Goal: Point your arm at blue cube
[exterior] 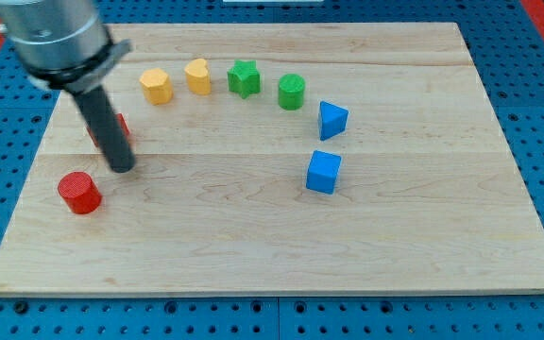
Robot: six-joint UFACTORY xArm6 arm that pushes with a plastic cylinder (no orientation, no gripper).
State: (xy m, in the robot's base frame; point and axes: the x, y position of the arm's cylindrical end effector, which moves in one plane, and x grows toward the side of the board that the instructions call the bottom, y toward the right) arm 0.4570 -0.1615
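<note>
The blue cube (324,172) sits on the wooden board (414,236), right of the middle. My tip (124,167) is at the view's left, far left of the blue cube. It is just up and right of a red cylinder (79,192). The rod partly hides another red block (118,124) behind it. No block touches the tip.
A blue triangular block (331,119) lies just above the blue cube. An arc along the top holds a green cylinder (291,92), a green star (244,77) and two yellow blocks (197,76) (157,85). Blue pegboard (536,57) surrounds the board.
</note>
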